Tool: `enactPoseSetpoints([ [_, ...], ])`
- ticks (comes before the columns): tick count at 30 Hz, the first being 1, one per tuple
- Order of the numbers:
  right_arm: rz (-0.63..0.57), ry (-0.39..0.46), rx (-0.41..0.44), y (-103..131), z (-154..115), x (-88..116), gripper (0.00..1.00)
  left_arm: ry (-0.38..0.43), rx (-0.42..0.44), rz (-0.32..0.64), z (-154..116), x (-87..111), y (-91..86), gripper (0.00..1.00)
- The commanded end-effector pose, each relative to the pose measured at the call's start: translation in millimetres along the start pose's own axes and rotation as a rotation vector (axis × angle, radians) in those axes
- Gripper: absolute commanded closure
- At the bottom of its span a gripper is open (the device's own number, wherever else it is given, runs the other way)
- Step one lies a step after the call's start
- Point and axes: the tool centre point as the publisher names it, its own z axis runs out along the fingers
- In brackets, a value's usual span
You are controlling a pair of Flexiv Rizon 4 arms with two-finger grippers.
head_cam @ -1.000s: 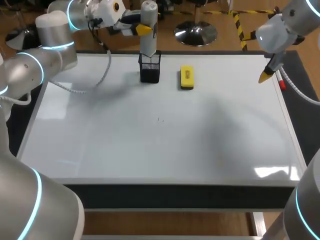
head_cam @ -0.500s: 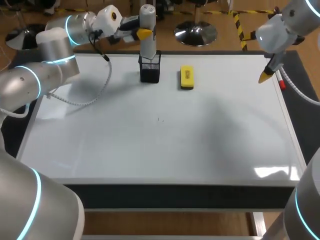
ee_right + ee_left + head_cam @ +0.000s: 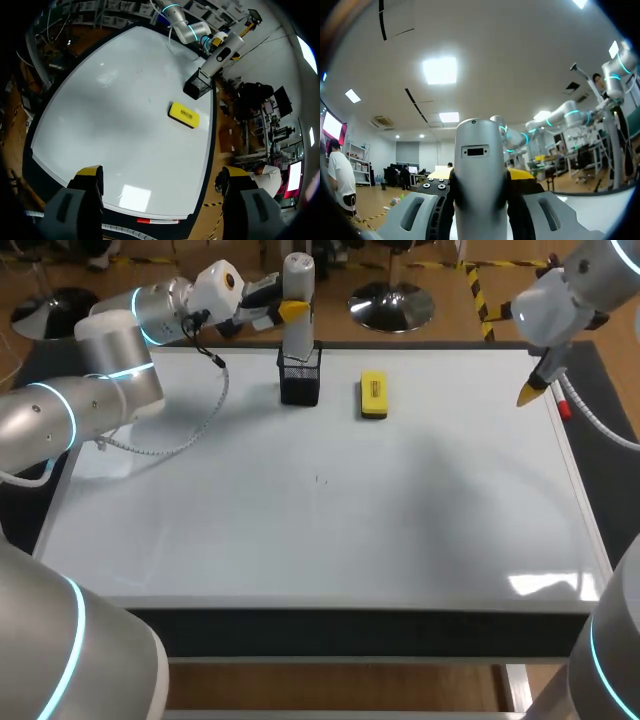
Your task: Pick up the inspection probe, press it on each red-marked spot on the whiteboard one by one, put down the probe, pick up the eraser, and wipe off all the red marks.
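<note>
Moving down over the last second, the left arm's (image 3: 120, 390) jaws still seem clamped on the inspection probe (image 3: 297, 290), which stands upright in its mesh holder (image 3: 300, 382) at the whiteboard's (image 3: 320, 540) far edge, being lowered back in; right jaws hang apart

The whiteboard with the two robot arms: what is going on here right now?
The left gripper is closed around the upper part of the inspection probe, which stands upright in the black mesh holder at the far edge of the whiteboard; it is being lowered back in. The right gripper hangs open and empty above the board's right side. The yellow eraser lies untouched on the board beside the holder. No red marks can be made out on the board.
</note>
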Motion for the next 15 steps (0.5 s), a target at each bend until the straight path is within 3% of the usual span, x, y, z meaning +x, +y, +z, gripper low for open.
enactPoseSetpoints([
  [1,-0.001,0.003,0.002,0,0,0,0.0,-0.192,0.008,0.005,5,4.5,-1.1,1.0],
  [15,-0.001,0.003,0.002,0,0,0,0.0,-0.241,0.02,0.01,1,3.9,12.3,1.0],
])
